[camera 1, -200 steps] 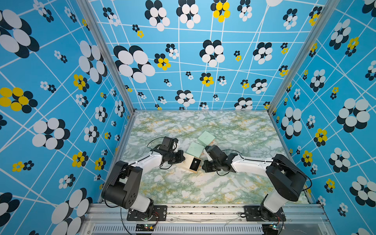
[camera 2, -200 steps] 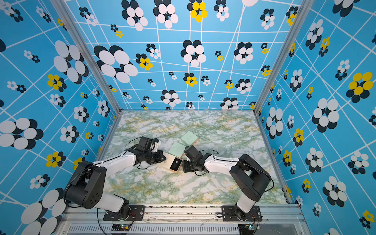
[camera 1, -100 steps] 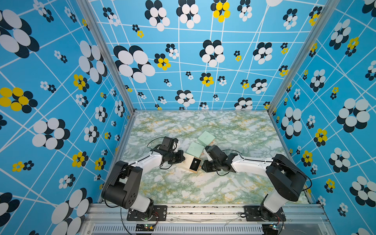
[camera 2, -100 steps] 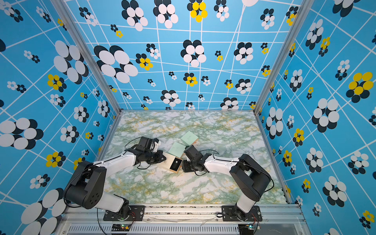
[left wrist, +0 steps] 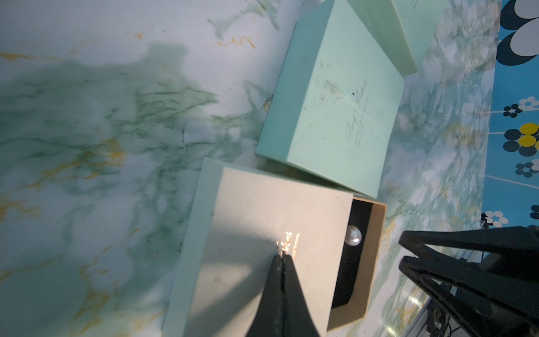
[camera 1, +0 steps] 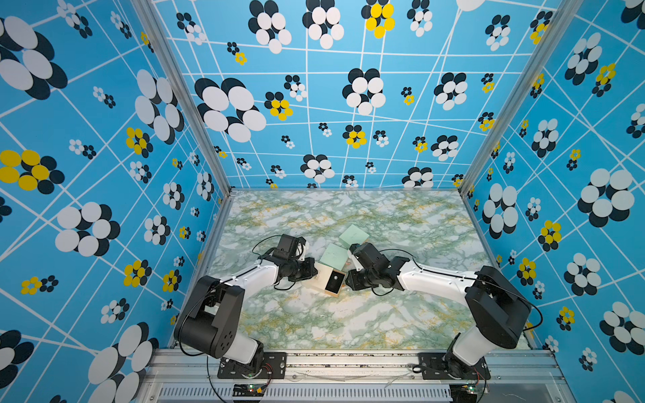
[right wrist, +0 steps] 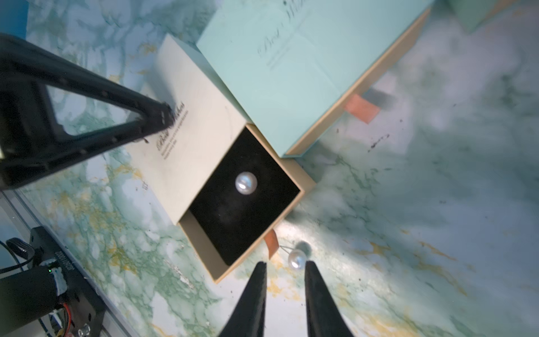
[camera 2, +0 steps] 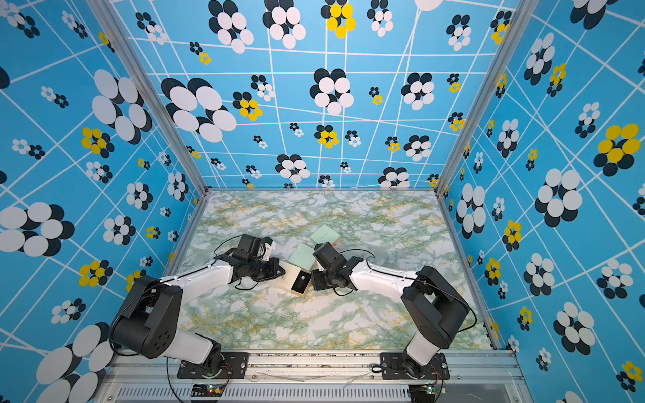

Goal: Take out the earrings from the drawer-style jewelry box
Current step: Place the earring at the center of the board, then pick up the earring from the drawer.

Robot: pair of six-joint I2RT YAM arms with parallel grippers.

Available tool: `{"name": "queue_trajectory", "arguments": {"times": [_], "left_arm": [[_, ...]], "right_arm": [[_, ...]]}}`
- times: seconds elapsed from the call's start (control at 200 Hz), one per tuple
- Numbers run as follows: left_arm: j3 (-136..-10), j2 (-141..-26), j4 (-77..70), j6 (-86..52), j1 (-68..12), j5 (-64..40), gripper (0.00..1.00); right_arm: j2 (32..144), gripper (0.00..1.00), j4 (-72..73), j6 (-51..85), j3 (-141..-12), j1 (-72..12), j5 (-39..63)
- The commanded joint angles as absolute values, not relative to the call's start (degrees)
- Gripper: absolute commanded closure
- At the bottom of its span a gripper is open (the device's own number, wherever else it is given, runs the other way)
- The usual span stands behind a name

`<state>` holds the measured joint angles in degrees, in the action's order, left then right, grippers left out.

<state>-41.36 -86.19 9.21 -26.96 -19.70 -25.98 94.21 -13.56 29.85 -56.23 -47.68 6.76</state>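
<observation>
Right wrist view gives the clearest reading of progress. The cream jewelry box [right wrist: 198, 122] lies on the marble-patterned tabletop [right wrist: 437, 204] with its drawer [right wrist: 230, 224] slid partway out, exposing the black lining. A loose earring [right wrist: 297, 258], a pale pearl on a thin post, lies on the tabletop just outside the drawer's front edge, beside the orange pull tab [right wrist: 272, 245]. The right hand [right wrist: 285, 264] hangs just beside it, its fingers spread with a clear gap and nothing pinched. The pearl sits just beyond the tips, closer to one finger. A seated earring [right wrist: 246, 183], a matching pearl, rests in the lining near the middle of the drawer and has not yet been taken out.

The left hand [left wrist: 282, 256] has its fingers pressed together. Its tips rest on top of the jewelry box at the end away from the drawer opening, apparently pinning it in place.

Judging from this, the work on this box is about half done: one pearl out, one to lift. A mint box [left wrist: 335, 111] lies against or just beside the jewelry box, its drawer shut and a pink tab [right wrist: 361, 109] showing. Another mint box [camera 1: 354, 234] lies beyond it, farther from the jewelry box. Whether either holds earrings cannot be told, so more may be left. The next pick looks fiddly, since the seated pearl is small, round and set in soft lining.
</observation>
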Motion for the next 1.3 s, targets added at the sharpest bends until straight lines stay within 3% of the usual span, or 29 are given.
{"name": "queue_trajectory", "arguments": {"times": [0.0, 1.295], "left_arm": [[-39.39, -89.86, 17.14, -26.59, -20.51, -22.49, 1.0], [-39.73, -90.0, 17.81, -26.42, -20.48, -22.32, 1.0]], "right_arm": [[94.26, 0.74, -19.29, 25.71, -60.23, -48.65, 3.97], [108.44, 0.71, -24.43, 23.03, -73.65, -52.98, -1.46]]}}
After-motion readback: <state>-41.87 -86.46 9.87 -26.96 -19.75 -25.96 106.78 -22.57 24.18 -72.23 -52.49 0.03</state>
